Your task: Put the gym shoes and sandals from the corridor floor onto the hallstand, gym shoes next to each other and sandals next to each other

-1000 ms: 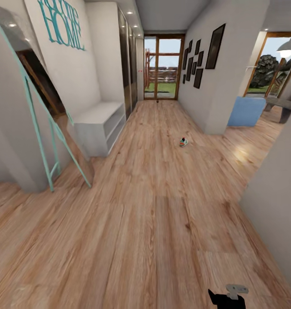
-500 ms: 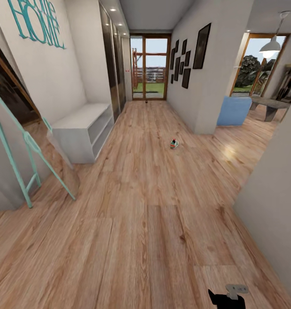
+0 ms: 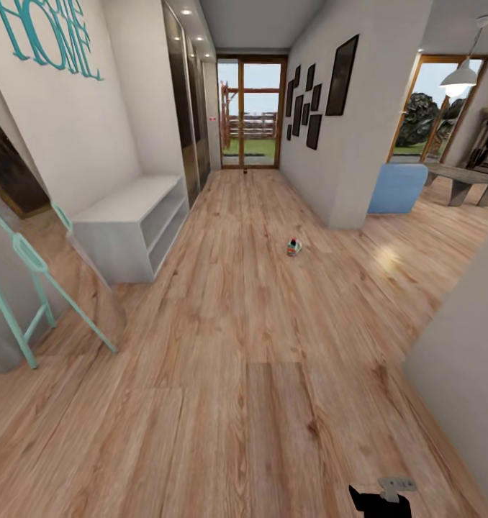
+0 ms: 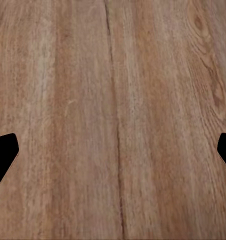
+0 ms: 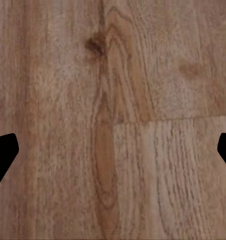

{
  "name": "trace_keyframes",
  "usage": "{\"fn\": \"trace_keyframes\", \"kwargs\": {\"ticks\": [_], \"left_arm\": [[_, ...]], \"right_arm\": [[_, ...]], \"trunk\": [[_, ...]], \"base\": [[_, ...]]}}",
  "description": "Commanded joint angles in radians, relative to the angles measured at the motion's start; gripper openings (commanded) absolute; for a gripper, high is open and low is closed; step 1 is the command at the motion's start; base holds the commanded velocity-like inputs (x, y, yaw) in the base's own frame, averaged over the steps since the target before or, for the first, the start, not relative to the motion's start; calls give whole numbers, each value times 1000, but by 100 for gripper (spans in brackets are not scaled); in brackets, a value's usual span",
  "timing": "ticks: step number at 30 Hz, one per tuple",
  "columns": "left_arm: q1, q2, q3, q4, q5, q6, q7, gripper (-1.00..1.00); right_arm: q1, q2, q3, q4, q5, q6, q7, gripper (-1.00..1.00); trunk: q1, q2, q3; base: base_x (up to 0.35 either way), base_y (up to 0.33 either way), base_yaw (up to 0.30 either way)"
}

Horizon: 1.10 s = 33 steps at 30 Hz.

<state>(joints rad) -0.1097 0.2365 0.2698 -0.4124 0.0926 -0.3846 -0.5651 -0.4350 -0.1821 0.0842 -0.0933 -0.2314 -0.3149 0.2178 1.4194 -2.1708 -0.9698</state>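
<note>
One gym shoe point(image 3: 294, 247) on corridor floor point(image 3: 258, 345), well beyond both claws.

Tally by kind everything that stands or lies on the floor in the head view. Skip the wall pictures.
Gym shoe: 1
White shelf bench: 1
Teal-framed leaning mirror: 1
Blue seat: 1
Wooden bench: 1
Small dark thing by the glass door, too small to name: 1
Total: 6
</note>
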Motion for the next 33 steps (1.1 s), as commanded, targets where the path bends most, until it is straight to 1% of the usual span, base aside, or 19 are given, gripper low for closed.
{"fn": "trace_keyframes", "kwargs": {"ticks": [1, 33], "left_arm": [[-1, 0, 3, 1, 9, 3, -10, 100], [-1, 0, 3, 1, 9, 3, -10, 100]], "right_arm": [[-1, 0, 8, 1, -10, -4, 4, 100], [-1, -1, 9, 1, -9, -4, 2, 100]], "trunk": [[0, 0, -1], [0, 0, -1]], "base": [[336, 0, 0], [336, 0, 0]]}}
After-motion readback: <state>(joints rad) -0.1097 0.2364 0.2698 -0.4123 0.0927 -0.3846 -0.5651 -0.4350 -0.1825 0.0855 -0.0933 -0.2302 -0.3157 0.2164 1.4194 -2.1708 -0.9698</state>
